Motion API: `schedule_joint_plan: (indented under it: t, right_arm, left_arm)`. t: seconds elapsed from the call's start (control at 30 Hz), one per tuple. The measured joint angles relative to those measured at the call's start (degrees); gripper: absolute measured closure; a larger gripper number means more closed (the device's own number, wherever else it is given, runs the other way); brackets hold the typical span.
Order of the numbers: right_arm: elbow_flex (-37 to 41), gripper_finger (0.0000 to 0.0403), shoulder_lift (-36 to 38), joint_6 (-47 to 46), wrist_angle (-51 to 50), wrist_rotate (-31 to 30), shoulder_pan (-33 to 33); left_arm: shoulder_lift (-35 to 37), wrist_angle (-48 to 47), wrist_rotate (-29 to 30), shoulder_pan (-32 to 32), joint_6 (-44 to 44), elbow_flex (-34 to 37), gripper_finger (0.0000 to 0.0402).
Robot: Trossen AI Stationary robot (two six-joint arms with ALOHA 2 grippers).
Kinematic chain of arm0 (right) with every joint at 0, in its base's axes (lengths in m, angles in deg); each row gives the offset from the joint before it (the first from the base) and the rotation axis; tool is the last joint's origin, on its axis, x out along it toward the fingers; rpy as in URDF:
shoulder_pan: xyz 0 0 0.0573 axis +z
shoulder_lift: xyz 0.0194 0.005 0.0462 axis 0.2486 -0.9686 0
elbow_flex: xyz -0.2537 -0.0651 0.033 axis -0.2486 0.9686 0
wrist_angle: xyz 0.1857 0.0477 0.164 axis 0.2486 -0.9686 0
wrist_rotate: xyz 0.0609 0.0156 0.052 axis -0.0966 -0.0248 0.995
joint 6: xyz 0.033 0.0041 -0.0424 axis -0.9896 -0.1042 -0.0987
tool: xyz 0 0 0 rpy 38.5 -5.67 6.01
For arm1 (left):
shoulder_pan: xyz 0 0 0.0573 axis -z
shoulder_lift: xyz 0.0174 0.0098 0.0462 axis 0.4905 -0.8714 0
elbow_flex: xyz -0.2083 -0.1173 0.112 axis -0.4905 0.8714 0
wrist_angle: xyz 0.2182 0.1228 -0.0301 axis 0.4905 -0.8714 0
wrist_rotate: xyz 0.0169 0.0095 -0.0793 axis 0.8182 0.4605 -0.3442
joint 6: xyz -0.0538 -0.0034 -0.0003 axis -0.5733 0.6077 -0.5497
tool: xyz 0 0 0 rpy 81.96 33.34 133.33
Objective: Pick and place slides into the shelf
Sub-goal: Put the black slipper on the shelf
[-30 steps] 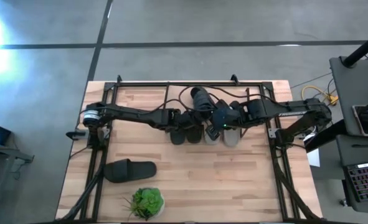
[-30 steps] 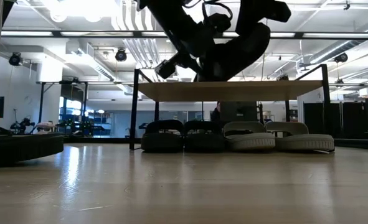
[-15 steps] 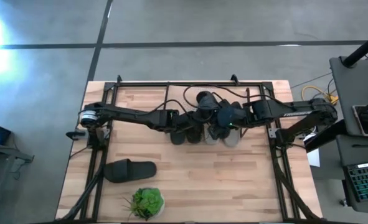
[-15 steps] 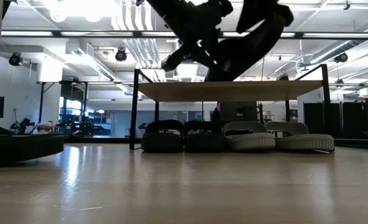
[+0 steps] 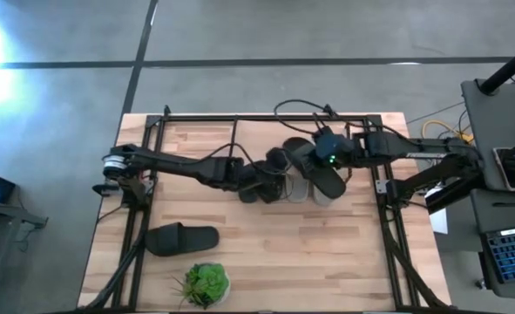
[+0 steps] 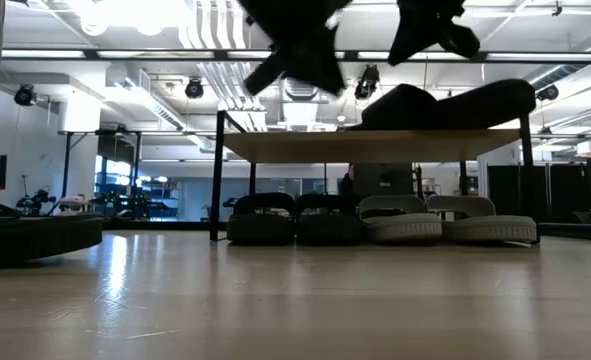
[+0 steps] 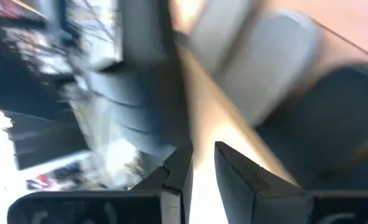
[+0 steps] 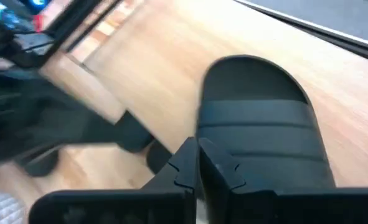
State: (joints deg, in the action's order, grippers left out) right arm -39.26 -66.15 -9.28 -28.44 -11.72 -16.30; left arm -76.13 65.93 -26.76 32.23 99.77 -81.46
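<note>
A black slide point(image 6: 445, 105) point(image 8: 258, 118) lies sole down on the top board of the shelf point(image 6: 305, 146), toward its right end. Under the board two dark slides point(image 6: 293, 220) and two light grey slides point(image 6: 440, 222) stand in a row on the table. Another black slide point(image 5: 180, 238) lies on the table at the near left. My right gripper point(image 8: 196, 152) point(image 6: 445, 30) hangs shut above the slide on the board, clear of it. My left gripper point(image 7: 199, 165) point(image 6: 295, 50) hovers over the shelf's middle, narrowly open with nothing between its fingers.
A small green plant point(image 5: 206, 283) stands at the table's near edge, left of centre. Black frame rails point(image 5: 388, 218) run along the table's left and right sides. Bare tabletop lies between the shelf and the near edge.
The black slide, which hung tilted between the two grippers above the shelf, now lies flat on the top board. My right gripper has moved a little toward the table's far edge. My left gripper has risen a little and rolled about its wrist.
</note>
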Motion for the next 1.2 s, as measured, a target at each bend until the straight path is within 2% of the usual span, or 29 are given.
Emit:
schedule_joint_plan:
  t: [0.13, 0.37, 0.47, 0.63, 0.77, 0.9, 1.03, 1.2]
  right_arm:
    - [-0.58, 0.0394, 1.42, 0.8, -1.21, 0.59, -0.37]
    - [-1.38, 0.0389, 4.14, -0.29, -10.78, 0.6, 0.19]
    - [-1.36, 0.037, 4.27, -3.07, -15.15, 1.63, 0.38]
    - [-1.36, 0.0326, 2.02, -2.63, -15.12, 2.37, 0.36]
    - [-1.38, 0.029, -1.89, -0.73, -14.88, 2.08, 0.52]
    - [-2.95, 0.0256, -5.04, 2.91, -17.09, -5.01, 2.92]
    - [-6.23, 0.0226, -7.55, 9.72, -21.89, -14.0, 7.0]
    - [-6.83, 0.0197, -9.25, 22.0, -23.82, -17.53, 11.63]
  left_arm:
    - [1.14, -2.3, 1.46, 0.16, -5.67, 5.02, 0.0351]
    - [11.62, -1.04, 5.18, 6.73, -16.43, 11.92, 0.0351]
    - [17.37, -1.03, 5.59, 10.39, -27.7, 13.19, 0.0351]
    - [26.54, -0.82, 5.58, 15.74, -54.46, 15.01, 0.0351]
    - [31.37, -3.45, 10.14, 19.59, -65.23, 16.45, 0.0351]
    - [34.69, -4.98, 14.8, 22.88, -70.43, 19.15, 0.0351]
    - [36.43, -6.44, 15.28, 24.66, -74.81, 21.15, 0.0351]
    - [37.14, -6.67, 16.64, 25.99, -76.14, 23.26, 0.0351]
